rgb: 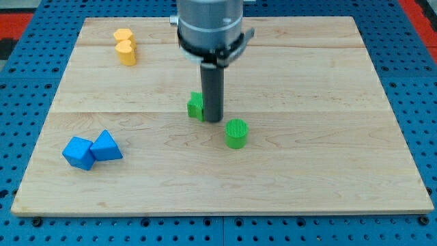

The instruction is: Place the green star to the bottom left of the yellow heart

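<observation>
Pressed against the right side of the small green plastic star block point(196, 106), my tip point(214, 120) stands near the middle of the pale wooden surface point(328, 184). It is a plain dark rod with no gripper on it, nothing to open or close, so it holds nothing and can only shove.

By its look, the star should be light and rigid and slide easily on the smooth wood. Its points may make it spin if pushed off-centre, so contact is best made squarely on its right flank.

Just beside my tip, toward the bottom edge and right, stands a green ribbed cylinder point(236, 133). The yellow heart-shaped block point(125, 46) lies well apart near the top-left corner. Two blue blocks point(91, 149) touch each other near the bottom-left corner.
</observation>
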Controlling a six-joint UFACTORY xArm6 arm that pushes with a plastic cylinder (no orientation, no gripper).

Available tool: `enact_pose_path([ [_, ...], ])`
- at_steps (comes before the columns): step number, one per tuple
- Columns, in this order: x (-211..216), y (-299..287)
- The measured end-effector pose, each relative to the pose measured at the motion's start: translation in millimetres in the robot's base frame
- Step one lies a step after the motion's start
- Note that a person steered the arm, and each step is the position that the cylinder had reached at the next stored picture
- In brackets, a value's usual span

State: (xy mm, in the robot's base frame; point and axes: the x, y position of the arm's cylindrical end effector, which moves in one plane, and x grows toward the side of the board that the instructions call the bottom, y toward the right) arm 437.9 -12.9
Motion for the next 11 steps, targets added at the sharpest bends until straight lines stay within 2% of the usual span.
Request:
enact_pose_path([
  [1, -37.2, -25.7],
  [2, -47.1, -90.6],
  [4, -33.2, -154.2],
  [5, -51.7, -211.9],
  [6, -76.1, -214.3],
  [7, -78.7, -254.9],
  [8, -99.8, -290.8],
  [10, -104.4, -291.8],
  [11, -112.7, -271.1],
])
